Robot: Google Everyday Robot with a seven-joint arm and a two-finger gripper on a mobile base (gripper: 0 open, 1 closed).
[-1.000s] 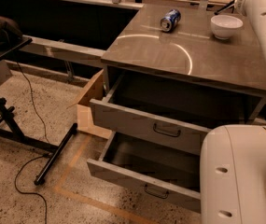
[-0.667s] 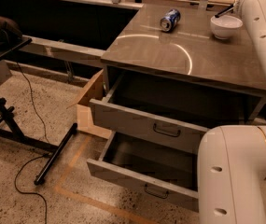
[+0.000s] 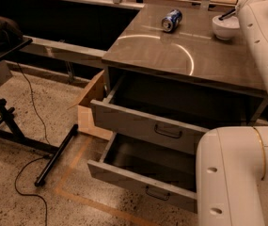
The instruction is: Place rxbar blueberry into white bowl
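Observation:
The white bowl (image 3: 224, 28) stands at the far right of the metal cabinet top (image 3: 180, 55). My white arm (image 3: 260, 36) reaches up along the right side. Its end, with the gripper (image 3: 233, 13), is at the bowl's right rim and mostly hidden behind the forearm. A dark slim strip (image 3: 227, 15) slants from there over the bowl's rim. It may be the rxbar blueberry, but I cannot tell. No other dark blue wrapper shows.
A blue drink can (image 3: 171, 20) lies on its side on the cabinet top, left of the bowl. Two drawers (image 3: 147, 126) hang open at the cabinet's front. A cardboard box (image 3: 89, 109) sits on the floor by them, and a black stand (image 3: 11, 121) with a cable is at the left.
My arm's end has moved left to the bowl and now covers its right rim. The dark strip now shows over the bowl. The can and the bowl have not moved.

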